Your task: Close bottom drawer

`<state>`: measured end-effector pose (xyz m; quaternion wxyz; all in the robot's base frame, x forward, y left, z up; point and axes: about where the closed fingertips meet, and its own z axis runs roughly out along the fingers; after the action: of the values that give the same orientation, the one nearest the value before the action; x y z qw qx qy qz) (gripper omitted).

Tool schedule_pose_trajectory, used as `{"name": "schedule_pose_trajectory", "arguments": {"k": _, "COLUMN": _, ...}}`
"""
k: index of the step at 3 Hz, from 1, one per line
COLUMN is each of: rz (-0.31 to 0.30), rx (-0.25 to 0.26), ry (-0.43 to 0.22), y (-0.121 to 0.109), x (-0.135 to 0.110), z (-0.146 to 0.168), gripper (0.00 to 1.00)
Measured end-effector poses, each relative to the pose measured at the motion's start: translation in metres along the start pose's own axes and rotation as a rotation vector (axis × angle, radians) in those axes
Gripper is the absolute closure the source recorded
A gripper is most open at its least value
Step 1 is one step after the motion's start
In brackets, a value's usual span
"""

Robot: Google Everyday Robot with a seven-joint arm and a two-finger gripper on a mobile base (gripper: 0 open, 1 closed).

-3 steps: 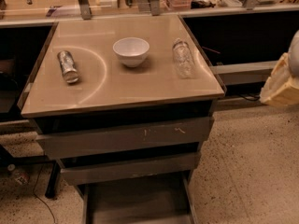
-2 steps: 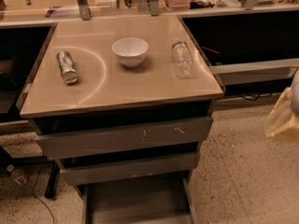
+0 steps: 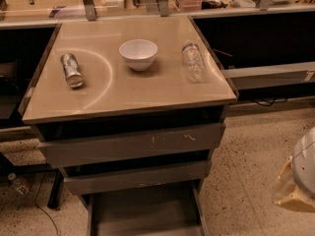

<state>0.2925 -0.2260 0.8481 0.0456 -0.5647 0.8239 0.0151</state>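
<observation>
The bottom drawer (image 3: 142, 211) is pulled out toward me at the base of the cabinet. Its shallow grey inner tray shows, and its front panel is cut off by the lower frame edge. Above it sit the mid-width grey drawer (image 3: 138, 177) and the widest grey drawer (image 3: 133, 144), which has pale scratch marks; both stick out slightly. My gripper (image 3: 298, 181) is a pale, tan shape at the right frame edge, high over the floor. It is to the right of the drawers and apart from them.
On the beige tabletop (image 3: 123, 95) stand a white bowl (image 3: 138, 53), a silver can (image 3: 72, 70) lying at the left and a clear bottle (image 3: 193, 61) lying at the right. A counter with clutter runs behind. A speckled floor (image 3: 246, 171) lies at the right, and a table leg and cable (image 3: 53, 200) at the left.
My gripper has moved down along the right edge, from well above tabletop height to just above it. The drawers and the tabletop objects have not moved.
</observation>
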Motion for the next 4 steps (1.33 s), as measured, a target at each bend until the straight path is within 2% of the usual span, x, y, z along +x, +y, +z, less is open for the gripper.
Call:
{"name": "schedule_pose_trajectory", "arguments": {"k": 1, "rz": 0.000, "rx": 0.000, "ry": 0.000, "y": 0.000, "x": 0.000, "z": 0.000, "gripper": 1.00}}
{"name": "schedule_pose_trajectory", "arguments": {"k": 2, "rz": -0.007, "rx": -0.054, "ry": -0.005, "y": 0.008, "x": -0.001, "z": 0.020, "gripper": 1.00}}
{"name": "schedule_pose_trajectory", "arguments": {"k": 3, "rz": 0.035, "rx": -0.153, "ry": -0.009, "y": 0.019, "x": -0.002, "z": 0.082, "gripper": 1.00}}
{"name": "schedule_pose_trajectory", "arguments": {"k": 4, "rz": 0.096, "rx": -0.250, "ry": 0.013, "y": 0.029, "x": 0.003, "z": 0.186, "gripper": 1.00}}
